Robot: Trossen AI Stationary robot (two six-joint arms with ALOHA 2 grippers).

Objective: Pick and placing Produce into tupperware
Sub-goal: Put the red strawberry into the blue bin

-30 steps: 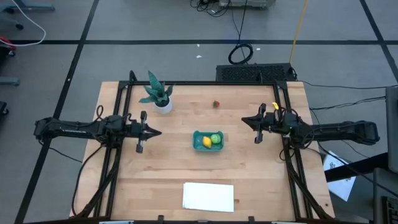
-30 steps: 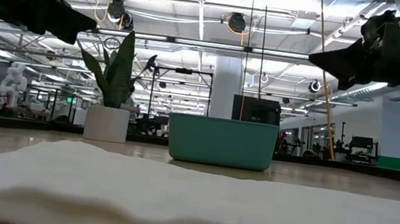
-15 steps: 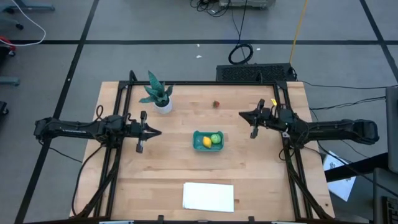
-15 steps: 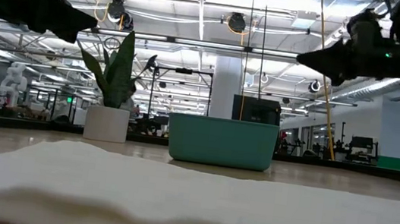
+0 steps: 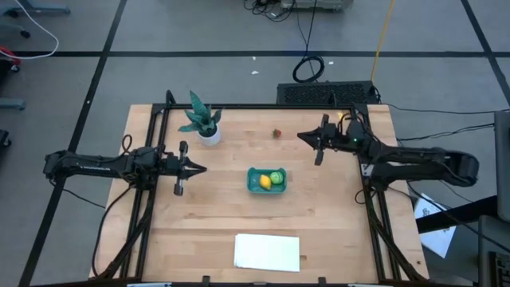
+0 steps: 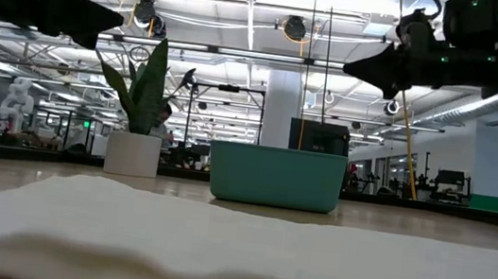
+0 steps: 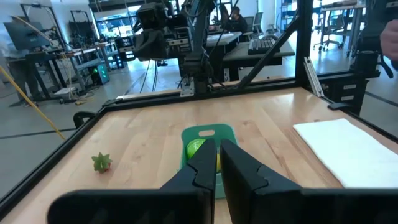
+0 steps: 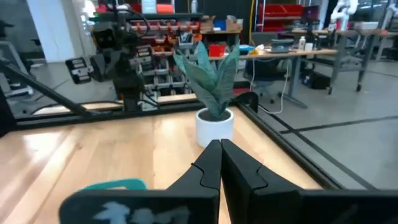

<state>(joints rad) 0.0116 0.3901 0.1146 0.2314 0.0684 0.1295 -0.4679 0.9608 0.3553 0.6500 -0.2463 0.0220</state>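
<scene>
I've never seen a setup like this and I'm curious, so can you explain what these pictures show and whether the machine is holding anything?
These are two robot arms at a wooden table, filmed by four cameras: one overhead, one at table height, and one on each arm's wrist. The left gripper and the right gripper are both shut and hold nothing. On the table sit a teal tupperware with a yellow lemon-like piece and a green ball inside, a small dark red piece lying loose, a potted plant and a white sheet.

No legible text, label, brand, number or sign in any view. Background shop fixtures and screens carry marks too small and blurred to read.
</scene>
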